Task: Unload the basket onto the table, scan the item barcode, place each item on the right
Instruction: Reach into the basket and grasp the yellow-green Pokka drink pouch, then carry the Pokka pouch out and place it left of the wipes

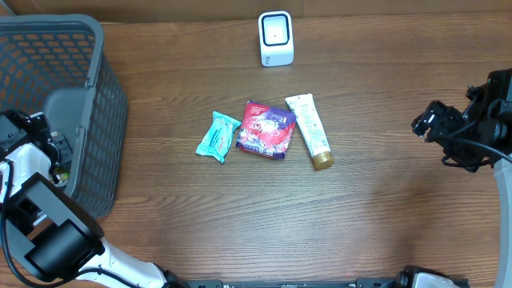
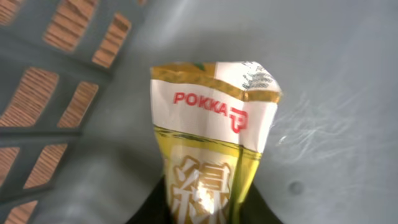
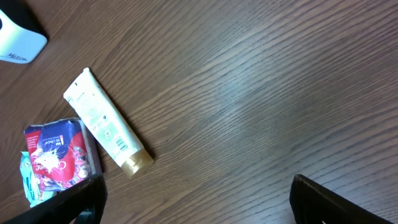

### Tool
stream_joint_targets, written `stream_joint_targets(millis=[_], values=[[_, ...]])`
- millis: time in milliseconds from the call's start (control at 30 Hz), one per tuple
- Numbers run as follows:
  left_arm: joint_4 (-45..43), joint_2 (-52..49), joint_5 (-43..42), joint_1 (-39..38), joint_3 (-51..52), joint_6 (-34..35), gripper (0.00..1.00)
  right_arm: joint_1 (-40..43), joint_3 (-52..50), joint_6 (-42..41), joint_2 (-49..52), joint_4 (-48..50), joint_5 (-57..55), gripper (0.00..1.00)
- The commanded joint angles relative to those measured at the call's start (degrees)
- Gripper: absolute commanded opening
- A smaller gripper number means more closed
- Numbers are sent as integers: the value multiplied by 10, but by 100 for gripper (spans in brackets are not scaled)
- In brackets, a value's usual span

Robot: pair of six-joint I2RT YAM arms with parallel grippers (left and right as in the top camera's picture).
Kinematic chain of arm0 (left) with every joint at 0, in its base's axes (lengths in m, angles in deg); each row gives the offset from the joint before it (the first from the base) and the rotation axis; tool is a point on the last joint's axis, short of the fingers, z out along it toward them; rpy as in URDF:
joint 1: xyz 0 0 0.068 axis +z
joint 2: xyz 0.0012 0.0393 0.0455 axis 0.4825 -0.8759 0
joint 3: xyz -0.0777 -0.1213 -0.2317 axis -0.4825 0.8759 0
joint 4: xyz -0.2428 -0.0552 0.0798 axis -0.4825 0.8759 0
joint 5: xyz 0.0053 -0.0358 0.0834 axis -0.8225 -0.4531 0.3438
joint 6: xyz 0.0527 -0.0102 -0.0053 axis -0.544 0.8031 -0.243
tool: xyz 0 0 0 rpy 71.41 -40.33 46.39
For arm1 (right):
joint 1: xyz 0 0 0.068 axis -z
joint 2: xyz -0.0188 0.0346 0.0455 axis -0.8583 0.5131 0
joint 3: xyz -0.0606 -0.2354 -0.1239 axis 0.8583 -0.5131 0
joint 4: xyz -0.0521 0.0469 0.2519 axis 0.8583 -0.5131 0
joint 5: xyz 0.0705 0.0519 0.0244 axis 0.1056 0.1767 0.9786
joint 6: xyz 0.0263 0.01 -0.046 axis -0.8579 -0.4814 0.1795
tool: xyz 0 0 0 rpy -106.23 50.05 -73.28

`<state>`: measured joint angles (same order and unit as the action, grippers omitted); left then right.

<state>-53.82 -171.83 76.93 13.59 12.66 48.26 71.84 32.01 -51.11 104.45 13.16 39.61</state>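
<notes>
Inside the grey basket (image 1: 100, 104), my left gripper (image 1: 56, 156) is shut on a yellow-and-white Pokka drink pack (image 2: 211, 124). In the left wrist view the gripper (image 2: 205, 210) pinches the pack's lower end between dark fingers, and the pack's top points at the basket floor (image 2: 336, 93). No barcode shows on the pack's visible face. The white scanner (image 1: 276, 38) stands at the table's far middle and shows in the right wrist view's corner as a white scanner (image 3: 15, 37). My right gripper (image 1: 424, 124) hovers open over bare wood at the right, nothing between its fingers (image 3: 199, 205).
A teal packet (image 1: 218, 136), a red snack packet (image 1: 266, 130) and a white tube with a gold cap (image 1: 310, 130) lie side by side mid-table. The right wrist view shows the tube (image 3: 102, 121) and the red packet (image 3: 59, 155). The basket's lattice walls surround my left gripper.
</notes>
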Motion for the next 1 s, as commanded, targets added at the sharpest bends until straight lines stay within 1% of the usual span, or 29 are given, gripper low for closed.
stream_joint_targets(millis=[0,133,233,300,467,500,600,700,733,800,833,867,933,967], values=[[17,-10,-90,-27,12,68,4,2,-4,2,1,4,3,95],[31,21,-95,-42,-7,105,4,2,-4,2,1,4,3,95],[66,60,-95,-52,-49,131,4,2,-4,2,1,4,3,95],[98,87,-95,-58,-93,143,4,2,-4,2,1,4,3,95],[221,166,-94,-82,-270,146,4,2,-4,2,1,4,3,95],[235,175,-94,-86,-292,146,4,2,-4,2,1,4,3,95],[301,222,-95,-116,-377,146,5,2,-4,2,1,5,3,95],[364,263,-95,-165,-415,146,4,2,-4,2,1,10,3,95],[386,285,-95,-203,-416,158,6,2,-4,2,1,11,3,95],[408,298,-95,-247,-416,169,8,2,-4,2,1,13,3,95],[430,301,-95,-289,-416,172,9,2,-4,2,1,13,3,95],[443,301,-95,-315,-415,172,8,2,-4,2,1,12,3,95],[487,284,-95,-410,-402,177,4,2,-4,2,1,12,3,95],[495,276,-94,-435,-394,188,4,2,-4,2,1,13,3,95]])
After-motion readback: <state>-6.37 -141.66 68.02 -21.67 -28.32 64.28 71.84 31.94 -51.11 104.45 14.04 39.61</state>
